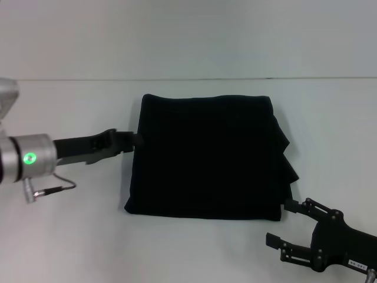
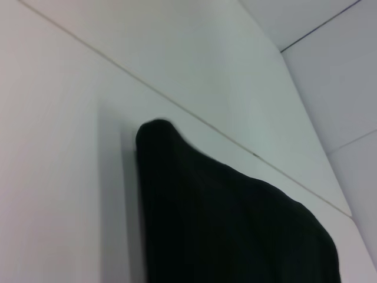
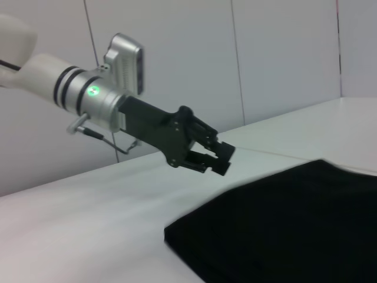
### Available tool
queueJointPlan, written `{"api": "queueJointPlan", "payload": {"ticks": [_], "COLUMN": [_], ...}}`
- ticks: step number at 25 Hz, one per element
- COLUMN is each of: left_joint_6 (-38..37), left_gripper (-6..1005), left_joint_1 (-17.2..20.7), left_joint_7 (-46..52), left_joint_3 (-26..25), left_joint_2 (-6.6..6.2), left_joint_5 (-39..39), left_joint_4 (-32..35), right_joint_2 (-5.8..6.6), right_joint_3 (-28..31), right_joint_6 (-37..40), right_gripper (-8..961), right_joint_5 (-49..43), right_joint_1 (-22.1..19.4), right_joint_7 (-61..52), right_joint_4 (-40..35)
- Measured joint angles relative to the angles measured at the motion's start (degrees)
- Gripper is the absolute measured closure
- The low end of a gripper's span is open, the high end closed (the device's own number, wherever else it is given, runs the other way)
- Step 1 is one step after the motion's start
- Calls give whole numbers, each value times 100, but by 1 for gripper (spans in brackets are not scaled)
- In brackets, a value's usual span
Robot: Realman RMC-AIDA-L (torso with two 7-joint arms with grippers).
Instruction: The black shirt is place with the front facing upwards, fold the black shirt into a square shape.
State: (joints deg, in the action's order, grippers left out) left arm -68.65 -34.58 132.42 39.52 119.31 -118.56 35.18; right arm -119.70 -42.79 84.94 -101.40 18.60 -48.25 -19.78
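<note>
Two grippers flank the black shirt, which lies on the white counter folded into a near-square block, with no lettering showing on its upper face. Its right edge is uneven, with several stepped layers of cloth fanning out there, while the left and far edges run fairly straight. The left gripper reaches in from the left at the shirt's left edge, near the far corner; in the right wrist view this gripper hovers just above the counter beside the cloth with its fingers drawn close together and nothing between them. The right gripper sits at the near right corner of the shirt, released, its fingers spread apart and empty, one fingertip just beside the cloth's corner. The left wrist view shows a rounded corner of the shirt on the counter.
</note>
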Motion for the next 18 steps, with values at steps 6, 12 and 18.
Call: {"api": "queueJointPlan", "payload": {"ticks": [6,12,18], "left_joint_6": [-618,-1832,-3131], "left_gripper": [621,335,169], "left_joint_1": [510,1275,1920], "left_joint_7": [-1044,-4357,-6290], "left_joint_3": [-478,-839,-912], "left_joint_2": [68,403,524], "left_joint_5": [20,350,616], "left_joint_4": [606,1493,1619], "right_joint_2": [-2,-27,-47], "right_joint_3": [174,718,904], "right_joint_6": [46,82,-17], "right_gripper": [36,37,37], "right_joint_5": [9,15,13], "right_joint_1": [53,259,395], "right_joint_7": [18,68,61], "right_joint_4": [-6,12,51]}}
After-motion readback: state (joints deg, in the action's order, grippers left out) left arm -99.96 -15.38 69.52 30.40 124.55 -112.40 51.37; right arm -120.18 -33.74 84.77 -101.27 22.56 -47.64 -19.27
